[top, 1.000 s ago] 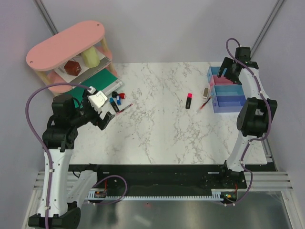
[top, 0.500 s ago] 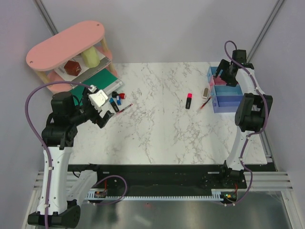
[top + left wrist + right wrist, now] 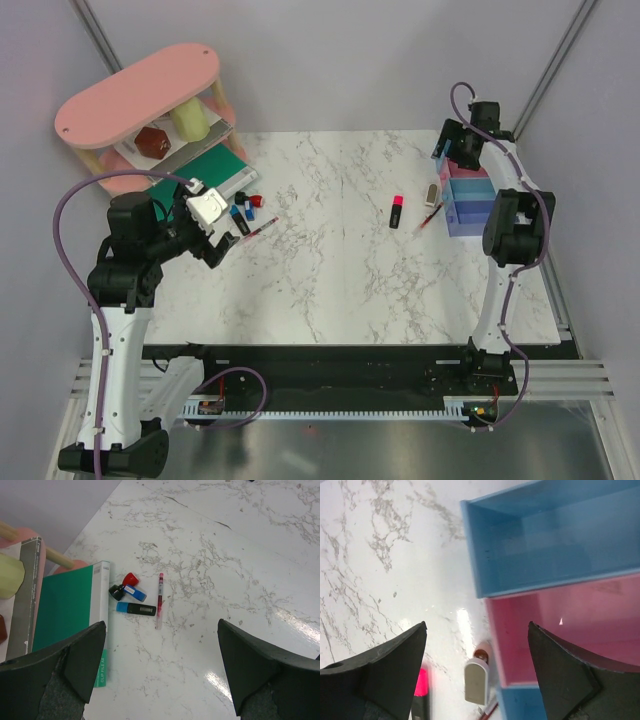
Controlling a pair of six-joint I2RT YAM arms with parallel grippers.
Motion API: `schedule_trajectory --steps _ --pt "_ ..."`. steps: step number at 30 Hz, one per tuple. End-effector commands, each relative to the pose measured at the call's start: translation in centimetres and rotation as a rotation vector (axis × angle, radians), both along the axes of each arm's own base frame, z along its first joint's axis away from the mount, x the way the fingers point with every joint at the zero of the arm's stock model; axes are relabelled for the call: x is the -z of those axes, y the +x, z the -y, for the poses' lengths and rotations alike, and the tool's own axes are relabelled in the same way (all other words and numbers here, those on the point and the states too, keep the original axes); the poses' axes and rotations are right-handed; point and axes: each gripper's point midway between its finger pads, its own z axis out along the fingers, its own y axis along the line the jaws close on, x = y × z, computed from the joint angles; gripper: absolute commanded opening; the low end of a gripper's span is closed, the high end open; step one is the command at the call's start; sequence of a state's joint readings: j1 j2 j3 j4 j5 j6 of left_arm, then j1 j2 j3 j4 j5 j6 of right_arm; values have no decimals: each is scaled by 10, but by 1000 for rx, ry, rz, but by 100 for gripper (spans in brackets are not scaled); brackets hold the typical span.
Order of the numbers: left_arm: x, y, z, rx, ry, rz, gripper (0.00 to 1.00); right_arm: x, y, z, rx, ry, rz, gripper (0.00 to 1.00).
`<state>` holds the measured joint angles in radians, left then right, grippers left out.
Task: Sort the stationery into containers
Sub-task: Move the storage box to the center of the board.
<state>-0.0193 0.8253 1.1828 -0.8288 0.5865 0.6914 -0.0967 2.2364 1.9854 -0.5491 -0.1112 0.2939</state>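
Beige-grey plastic, the small stapler-like block (image 3: 476, 682) lies flat on the white marble-patterned table (image 3: 395, 580). It is just beside the pink rectangular bin (image 3: 570, 630) and near the black marker with a pink-red cap (image 3: 421, 685). It looks light, rigid and a little slick; I'd take it across its narrow sides at mid-length. The right gripper (image 3: 476, 627) hovers beyond it, near the back of the bins, spread wide and empty. The left gripper (image 3: 161, 625), likewise spread and empty, hangs over a thin red pen (image 3: 159, 600) at the table's left side.
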Motion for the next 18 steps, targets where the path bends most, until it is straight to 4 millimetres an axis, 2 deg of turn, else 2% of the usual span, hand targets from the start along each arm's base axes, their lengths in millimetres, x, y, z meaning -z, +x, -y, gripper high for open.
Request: schedule_trajectory --steps 1,4,6,7,11,18 --pt "-13 1 2 22 9 57 100 0 23 -45 -133 -29 57 90" --pt "-13 1 1 13 9 61 100 8 30 -53 -140 -28 57 90" --pt "-15 0 0 9 7 64 100 16 33 -50 -144 -54 50 90" --pt "-14 1 0 5 6 63 100 13 36 -68 -179 -64 63 90" --pt "-15 1 0 -3 -3 61 100 22 41 -76 -226 -110 65 90" --pt "-16 5 -3 -20 0 71 100 24 35 -113 -485 -220 88 90"
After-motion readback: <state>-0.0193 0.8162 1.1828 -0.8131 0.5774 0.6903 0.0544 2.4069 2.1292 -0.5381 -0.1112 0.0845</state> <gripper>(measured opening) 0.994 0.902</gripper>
